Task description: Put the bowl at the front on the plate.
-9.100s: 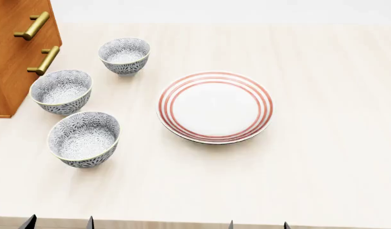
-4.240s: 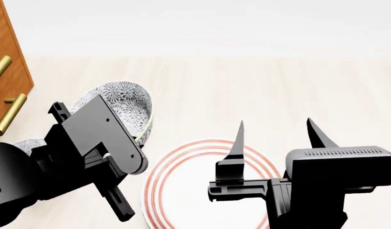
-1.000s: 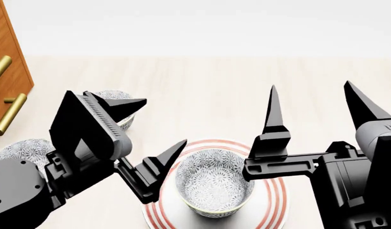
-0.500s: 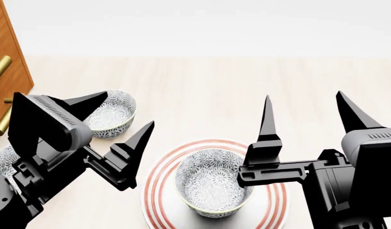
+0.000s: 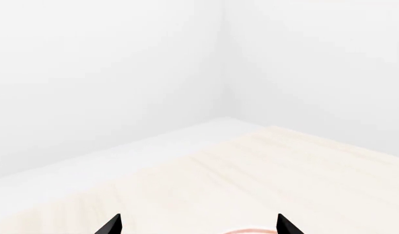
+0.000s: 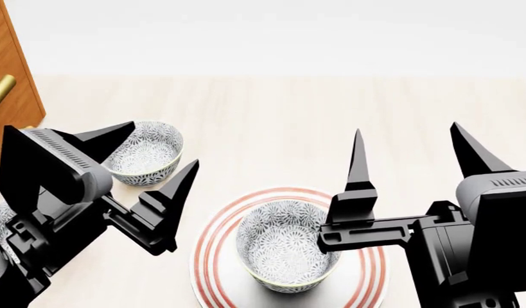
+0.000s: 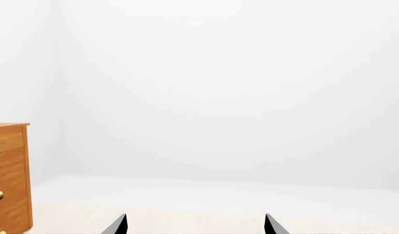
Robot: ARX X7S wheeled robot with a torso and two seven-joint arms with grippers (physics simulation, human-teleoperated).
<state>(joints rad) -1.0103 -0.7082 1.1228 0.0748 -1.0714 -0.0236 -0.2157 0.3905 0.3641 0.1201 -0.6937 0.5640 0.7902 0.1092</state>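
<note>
The bowl [image 6: 288, 244] now sits upright on the plate [image 6: 213, 239], roughly centred inside the red rings, and nothing touches it. A second ago the left gripper [image 6: 151, 167] had one finger close beside the bowl's rim; it has since drawn back toward the left, its fingers spread wide and empty, and now hangs over the table [image 6: 271, 122] between the plate and another bowl [image 6: 146, 152]. The right gripper [image 6: 414, 160] has barely moved; it hovers above the plate's right side, jaws apart, holding nothing. Judging from this, the placement looks done, with only the arms left to retreat.
</note>
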